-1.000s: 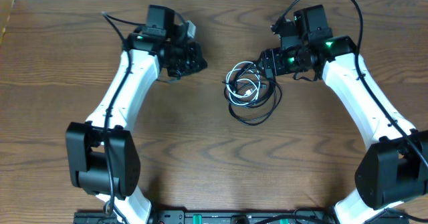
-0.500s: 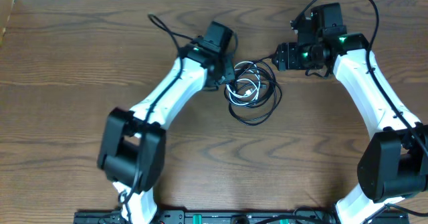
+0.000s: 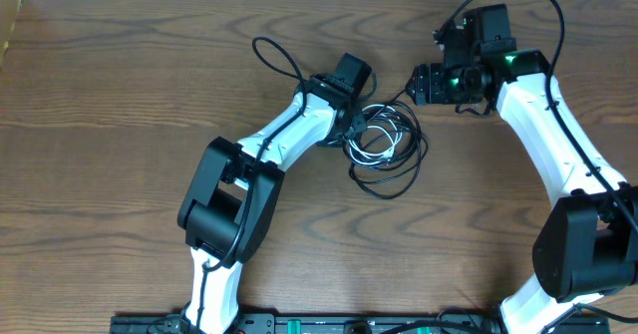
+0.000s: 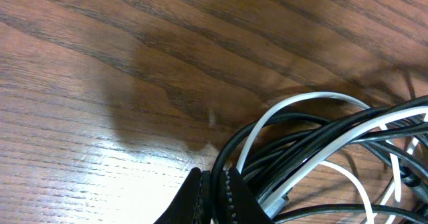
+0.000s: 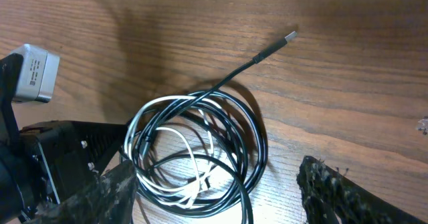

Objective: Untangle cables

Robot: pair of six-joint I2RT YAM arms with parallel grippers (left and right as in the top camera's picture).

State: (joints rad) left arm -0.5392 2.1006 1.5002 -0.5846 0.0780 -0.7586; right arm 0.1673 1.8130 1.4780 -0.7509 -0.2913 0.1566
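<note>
Down onto a dark wood-grain tabletop, filling the whole overhead view. Next in size, the white left arm, angled up from the near edge toward the middle of the far edge. Then the white right arm, running up along the right edge and bent inward near the far right corner, green light on at its wrist.

Between the two, the cables: lying in a loose coil flat on the tabletop, a little right of centre and closer to the far edge than the near one. Long black loops wound round and over a shorter white cord.

Now to the left hand: closed up tight, fingertips pressed together at the coil's left rim, hard against a black loop. Cannot tell from the wrist view whether a strand is actually pinched there.

Over to the right hand: wide open, gripping nothing, near the coil's far right side.

Smallest of all, a black tail running straight out of the coil toward the far edge, ending in a small silver plug, lying free on bare wood
</note>
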